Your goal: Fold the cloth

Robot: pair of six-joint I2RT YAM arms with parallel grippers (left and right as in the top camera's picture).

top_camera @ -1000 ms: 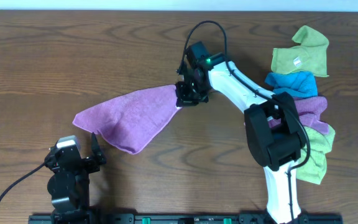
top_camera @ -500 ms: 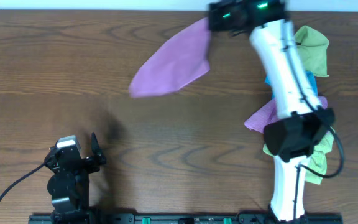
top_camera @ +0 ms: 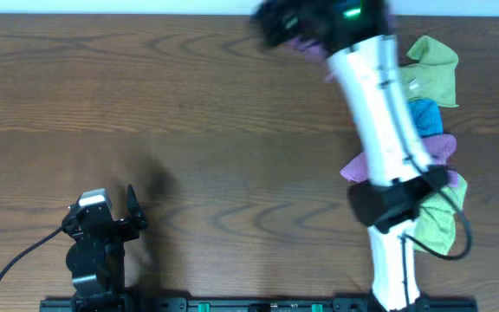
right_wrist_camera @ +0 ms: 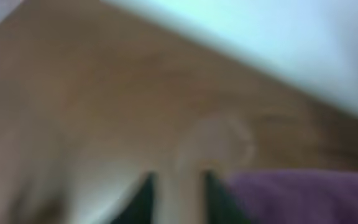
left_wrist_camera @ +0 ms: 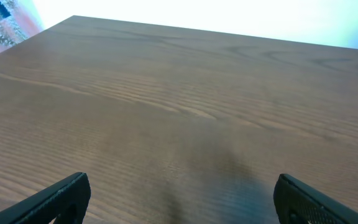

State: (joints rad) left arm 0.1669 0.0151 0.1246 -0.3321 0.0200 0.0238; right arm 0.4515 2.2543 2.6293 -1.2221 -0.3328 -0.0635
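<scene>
The purple cloth (top_camera: 307, 45) hangs lifted off the table at the far edge, mostly hidden under my raised right arm; only a blurred strip of it shows. In the right wrist view it is a purple blur (right_wrist_camera: 303, 196) just right of the fingers. My right gripper (top_camera: 271, 19) is high, blurred by motion, and is opening beside the cloth; its fingers (right_wrist_camera: 182, 199) show a small gap. My left gripper (top_camera: 133, 211) rests near the front left, open and empty, with its fingers (left_wrist_camera: 182, 199) wide apart over bare wood.
A pile of cloths lies at the right: lime-green (top_camera: 431, 69), blue (top_camera: 424, 114), a bunched purple one (top_camera: 362, 166) and another lime-green one (top_camera: 436, 217). The right arm's white link (top_camera: 379, 104) stretches over the pile. The wooden table (top_camera: 189, 130) spans the view.
My right arm has swung up and to the far edge, carrying the cloth off the table from the middle; the cloth has gone from spread out to mostly hidden. The left arm has not moved.
</scene>
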